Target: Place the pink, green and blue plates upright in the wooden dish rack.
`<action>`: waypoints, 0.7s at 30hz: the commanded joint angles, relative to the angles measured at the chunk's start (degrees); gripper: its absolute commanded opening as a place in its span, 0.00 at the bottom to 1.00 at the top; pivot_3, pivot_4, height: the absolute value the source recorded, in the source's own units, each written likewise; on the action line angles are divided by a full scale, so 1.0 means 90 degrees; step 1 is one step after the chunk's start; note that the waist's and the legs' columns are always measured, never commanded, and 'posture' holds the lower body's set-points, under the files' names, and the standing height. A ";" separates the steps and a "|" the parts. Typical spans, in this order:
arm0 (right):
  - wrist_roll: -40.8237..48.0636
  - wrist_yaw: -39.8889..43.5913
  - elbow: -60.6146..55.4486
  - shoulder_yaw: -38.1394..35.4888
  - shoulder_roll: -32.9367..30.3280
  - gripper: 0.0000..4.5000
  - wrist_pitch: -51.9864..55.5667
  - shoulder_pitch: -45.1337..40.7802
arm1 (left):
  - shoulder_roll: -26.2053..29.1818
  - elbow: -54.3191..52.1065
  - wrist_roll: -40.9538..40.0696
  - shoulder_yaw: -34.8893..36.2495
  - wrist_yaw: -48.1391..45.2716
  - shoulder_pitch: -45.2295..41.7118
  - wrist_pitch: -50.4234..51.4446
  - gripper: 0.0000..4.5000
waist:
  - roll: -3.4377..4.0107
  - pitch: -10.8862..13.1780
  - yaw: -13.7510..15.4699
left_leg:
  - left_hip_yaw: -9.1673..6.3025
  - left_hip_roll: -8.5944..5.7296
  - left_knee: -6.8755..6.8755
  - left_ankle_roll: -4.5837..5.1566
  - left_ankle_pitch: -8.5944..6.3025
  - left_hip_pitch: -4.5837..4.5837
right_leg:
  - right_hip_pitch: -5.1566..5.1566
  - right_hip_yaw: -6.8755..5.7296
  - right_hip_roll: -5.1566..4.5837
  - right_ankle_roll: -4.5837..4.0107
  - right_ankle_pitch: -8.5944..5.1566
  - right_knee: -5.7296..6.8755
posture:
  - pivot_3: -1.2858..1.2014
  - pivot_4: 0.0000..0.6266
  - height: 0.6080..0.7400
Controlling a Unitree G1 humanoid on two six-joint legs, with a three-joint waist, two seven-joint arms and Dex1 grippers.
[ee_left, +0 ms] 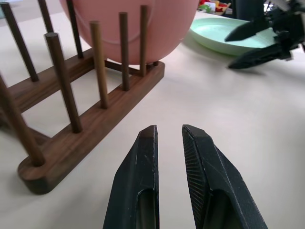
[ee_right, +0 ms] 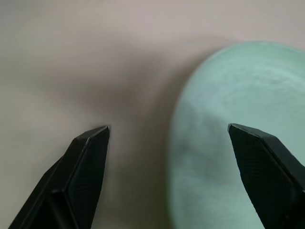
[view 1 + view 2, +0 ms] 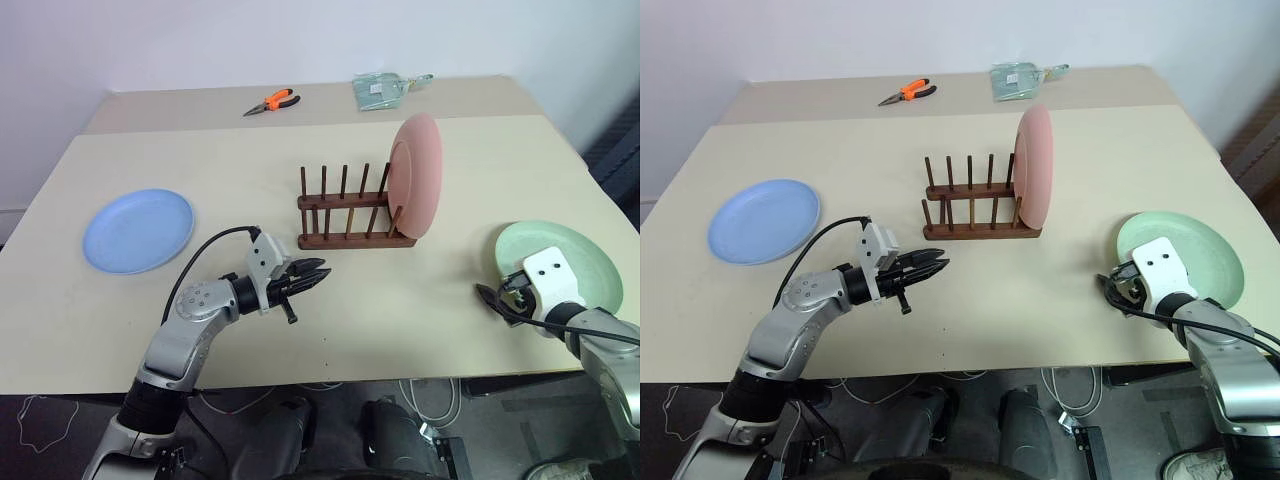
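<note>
Right gripper lines up on the green plate; 1 of 3 plates racked.

The round pink plate (image 3: 416, 176) stands upright at the right end of the small dark brown wooden dish rack (image 3: 352, 212), leaning between its thin pegs, so that slot is taken. The right gripper (image 2: 167, 130), fingers spread wide and empty, straddles the near rim of the pale green round plate (image 3: 560, 262) lying flat on the beige desk (image 3: 200, 150), probably to pinch its edge. The left gripper (image 1: 170, 131), nearly closed and holding nothing, waits in front of the rack. The light blue round plate (image 3: 138, 229) lies flat far left.
</note>
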 commanded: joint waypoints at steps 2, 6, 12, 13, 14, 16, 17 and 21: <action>-0.0283 -0.0084 0.0148 -0.0045 0.0081 0.38 -0.0016 -0.0083 | 0.0018 -0.0256 -0.0086 0.0013 -0.0008 0.0014 -0.0027 0.17 | -0.0001 0.0001 0.0009 | -0.0001 0.0000 0.0000 0.0000 0.0000 0.0000 | 0.0001 -0.0001 0.0000 0.0000 0.0000 -0.0002 | 0.52 0.24 1.00; -0.0289 -0.0063 0.0068 -0.0130 0.0160 0.00 -0.0047 -0.0226 | 0.0032 -0.0246 -0.0079 0.0016 -0.0008 0.0056 -0.0060 0.17 | -0.0004 -0.0001 -0.0013 | -0.0001 0.0000 0.0000 0.0001 0.0000 0.0000 | 0.0003 0.0000 0.0001 0.0001 0.0000 -0.0005 | 0.52 0.24 1.00; -0.0027 -0.0100 -0.0456 -0.0701 0.0187 0.00 -0.0479 -0.1406 | 0.0071 -0.0047 0.0038 0.0205 0.0144 0.0064 -0.0279 0.17 | 0.0007 0.0004 -0.0019 | 0.0001 0.0000 -0.0001 0.0001 0.0000 0.0000 | -0.0002 0.0002 0.0003 -0.0003 0.0003 -0.0005 | 0.52 0.24 1.00; 0.0188 -0.0087 -0.0606 -0.0819 0.0255 0.00 -0.0538 -0.1781 | 0.0086 0.0017 0.0070 0.0253 0.0185 0.0056 -0.0339 0.17 | 0.0011 0.0008 -0.0034 | 0.0001 0.0000 -0.0002 0.0000 0.0000 0.0000 | -0.0002 0.0002 0.0002 -0.0002 0.0003 -0.0005 | 0.52 0.24 1.00; 0.0604 -0.0080 -0.0826 -0.0966 0.0394 0.00 -0.0507 -0.2282 | 0.0098 0.0093 0.0110 0.0311 0.0232 0.0043 -0.0436 0.17 | 0.0016 0.0009 -0.0033 | 0.0001 0.0001 -0.0002 0.0000 0.0000 0.0000 | -0.0003 0.0002 0.0003 -0.0002 0.0003 -0.0005 | 0.52 0.24 1.00; 0.1323 -0.0087 -0.1144 -0.1204 0.0652 0.00 -0.0337 -0.3036 | 0.0099 0.0216 0.0177 0.0400 0.0313 0.0015 -0.0620 0.17 | 0.0018 0.0011 -0.0042 | 0.0001 0.0003 -0.0005 -0.0001 0.0001 0.0000 | -0.0005 0.0002 0.0004 -0.0002 0.0004 -0.0005 | 0.52 0.24 1.00; 0.1876 -0.0174 -0.1290 -0.1377 0.0836 0.00 -0.0179 -0.3492 | 0.0082 0.0299 0.0208 0.0466 0.0387 -0.0023 -0.0695 0.17 | 0.0017 0.0011 -0.0017 | -0.0001 0.0005 -0.0009 -0.0002 0.0002 0.0000 | -0.0007 0.0001 0.0005 -0.0002 0.0004 -0.0005 | 0.52 0.24 1.00; 0.4499 -0.0722 -0.1664 -0.1913 0.1366 0.00 0.0506 -0.4753 | 0.0033 0.0584 0.0361 0.0720 0.0715 -0.0149 -0.1068 0.17 | 0.0004 0.0013 0.0025 | -0.0024 0.0004 -0.0008 -0.0005 0.0003 -0.0009 | -0.0001 -0.0019 0.0004 -0.0003 0.0005 -0.0012 | 0.52 0.24 1.00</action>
